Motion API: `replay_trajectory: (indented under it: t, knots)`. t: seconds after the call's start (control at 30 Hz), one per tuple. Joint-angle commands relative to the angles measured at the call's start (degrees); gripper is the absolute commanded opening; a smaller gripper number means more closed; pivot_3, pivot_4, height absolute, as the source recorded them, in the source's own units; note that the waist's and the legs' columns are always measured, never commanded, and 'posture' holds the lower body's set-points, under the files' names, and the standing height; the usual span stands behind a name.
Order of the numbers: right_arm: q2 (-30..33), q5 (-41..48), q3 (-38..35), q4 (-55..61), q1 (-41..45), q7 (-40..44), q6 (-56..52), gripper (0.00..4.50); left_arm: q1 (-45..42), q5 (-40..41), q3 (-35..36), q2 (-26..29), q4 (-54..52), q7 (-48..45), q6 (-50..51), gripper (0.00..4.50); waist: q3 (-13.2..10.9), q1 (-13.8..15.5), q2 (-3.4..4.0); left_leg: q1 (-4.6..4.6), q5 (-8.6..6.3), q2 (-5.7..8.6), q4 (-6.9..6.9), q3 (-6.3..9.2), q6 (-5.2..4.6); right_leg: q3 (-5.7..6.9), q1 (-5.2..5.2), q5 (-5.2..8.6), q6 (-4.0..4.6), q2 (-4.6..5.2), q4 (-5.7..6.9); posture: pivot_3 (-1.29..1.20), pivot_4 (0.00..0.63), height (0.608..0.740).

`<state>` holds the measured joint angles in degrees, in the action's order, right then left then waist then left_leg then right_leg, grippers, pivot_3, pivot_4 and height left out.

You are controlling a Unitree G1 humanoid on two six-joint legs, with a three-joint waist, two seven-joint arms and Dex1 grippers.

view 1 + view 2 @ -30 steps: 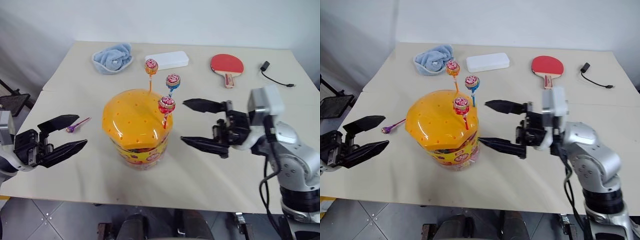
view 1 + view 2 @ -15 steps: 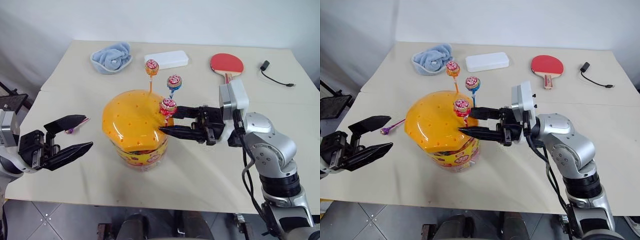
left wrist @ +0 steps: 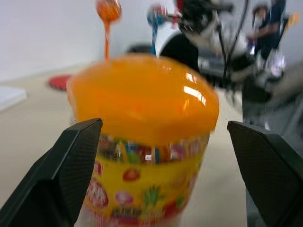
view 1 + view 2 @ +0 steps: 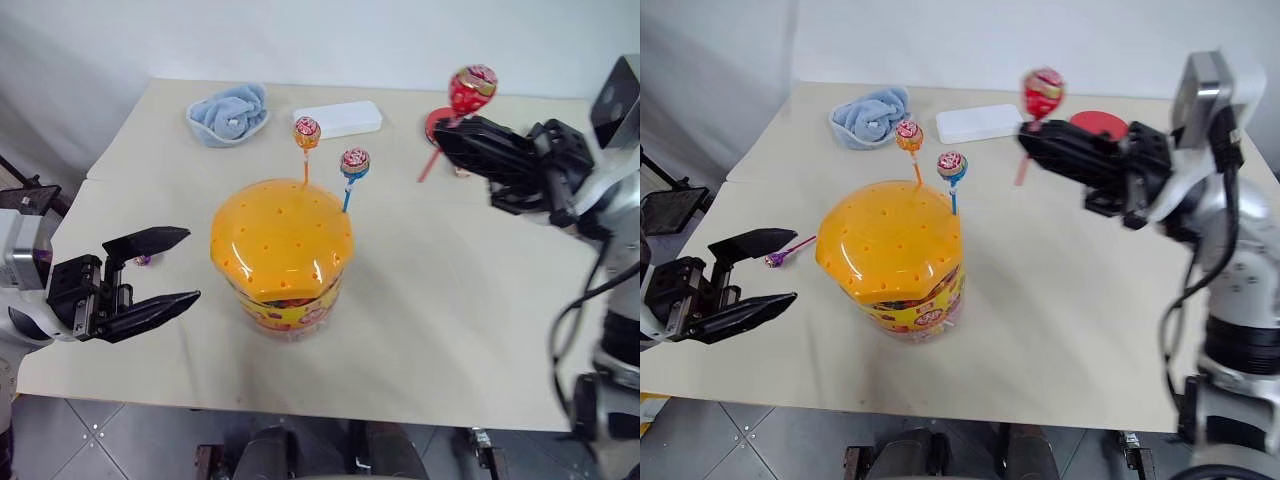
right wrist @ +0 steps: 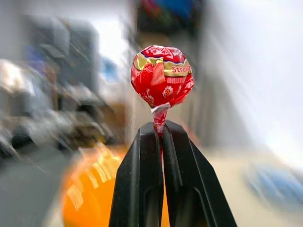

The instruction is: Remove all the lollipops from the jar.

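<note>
The jar point(image 4: 282, 250), a clear tub with a printed label and a domed orange lid, stands mid-table. Two lollipops stick up from the lid's far side: one on an orange stick point(image 4: 307, 131) and one on a blue stick point(image 4: 354, 162). My right gripper point(image 4: 443, 135) is raised to the jar's right, shut on the stick of a red lollipop point(image 4: 472, 88) whose head stands above the fingertips point(image 5: 158, 130). A pink-stick lollipop point(image 4: 780, 257) lies on the table left of the jar. My left gripper point(image 4: 190, 265) hovers open, left of the jar point(image 3: 142, 118).
A blue cloth point(image 4: 228, 112) and a white box point(image 4: 338, 118) lie at the table's far side. A red paddle point(image 4: 1100, 122) lies at the far right, partly hidden behind my right gripper. Bare tabletop point(image 4: 450, 300) lies right of the jar.
My right gripper shut on the red lollipop's stick at the lid, then lifted it up and to the right, away from the jar. The left gripper stayed open and nearly in place.
</note>
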<state>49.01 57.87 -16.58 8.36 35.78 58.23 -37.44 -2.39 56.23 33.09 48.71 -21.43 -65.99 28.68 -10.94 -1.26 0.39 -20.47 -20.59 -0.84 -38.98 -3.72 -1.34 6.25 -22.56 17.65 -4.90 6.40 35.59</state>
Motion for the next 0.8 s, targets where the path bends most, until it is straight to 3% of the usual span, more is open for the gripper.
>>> replay_trajectory:
  t: [0.03,0.13,0.27,0.43,0.47,0.53,0.73,0.8]
  knots:
    - [6.28,-15.14,3.46,-8.57,-6.03,2.44,6.47,0.03,-0.82,-2.19,-0.41,1.56,0.14,-2.11,-2.33,4.5,0.0,-0.14,-0.01,-0.01,0.0,0.0,0.0,-0.01,-0.01,0.0,0.0,-0.01,-0.01,0.0,0.0,0.0,0.15,0.74]
    - [9.36,-29.96,10.49,-17.09,-11.94,0.28,15.01,0.03,-0.08,-3.28,-0.29,1.21,2.11,-3.59,-3.18,4.5,0.0,-0.32,-0.01,-0.05,-0.02,0.03,0.0,-0.11,-0.04,0.01,0.0,-0.04,-0.08,0.0,-0.06,0.0,0.15,0.74]
    - [11.29,-47.75,19.45,-24.75,-13.77,-9.69,16.03,0.03,1.71,-2.75,0.51,0.76,1.81,-3.61,-2.55,4.5,-0.12,-0.6,0.19,-0.06,0.04,0.02,-0.05,-0.41,-0.02,-0.02,-0.11,-0.09,-0.19,-0.02,0.02,0.0,0.15,0.74]
    - [8.76,-47.17,17.89,-28.05,-15.31,-7.67,15.86,0.03,2.7,-2.44,1.35,1.36,1.8,-4.02,-2.14,4.5,-0.07,0.15,-0.05,0.12,0.28,0.0,-0.13,-0.31,0.14,-0.04,0.03,-0.1,-0.21,-0.01,-0.02,0.0,0.15,0.74]
    - [8.63,-46.41,16.7,-28.17,-15.69,-7.02,16.05,0.5,2.68,-2.37,1.52,1.56,1.99,-4.09,-2.06,4.5,-0.06,0.47,-0.07,0.15,0.29,0.01,-0.14,-0.24,0.14,-0.02,0.09,-0.12,-0.23,0.03,-0.02,0.0,0.15,0.74]
    - [8.9,-44.43,14.0,-27.89,-16.79,-4.56,16.99,0.96,2.68,-2.2,1.89,1.8,2.26,-4.12,-1.85,4.5,-0.06,1.06,-0.07,0.15,0.29,0.02,-0.14,-0.21,0.14,-0.03,0.1,-0.16,-0.22,0.05,-0.04,0.0,0.15,0.74]
    - [9.98,-34.37,1.56,-26.25,-17.94,10.92,31.21,2.88,5.21,-2.78,4.72,0.99,4.46,-4.1,-1.7,4.5,-0.24,0.93,0.3,0.02,0.26,0.02,-0.06,-0.18,0.14,0.03,-0.01,-0.16,-0.21,0.05,-0.06,0.0,0.15,0.74]
    - [10.2,-32.31,0.32,-23.99,-16.46,13.92,32.41,2.88,6.24,-3.13,5.57,0.71,5.61,-4.35,-2.02,4.5,-0.27,0.57,0.34,0.03,0.26,0.02,-0.06,-0.27,0.11,0.02,-0.02,-0.16,-0.22,0.01,-0.04,0.0,0.15,0.74]
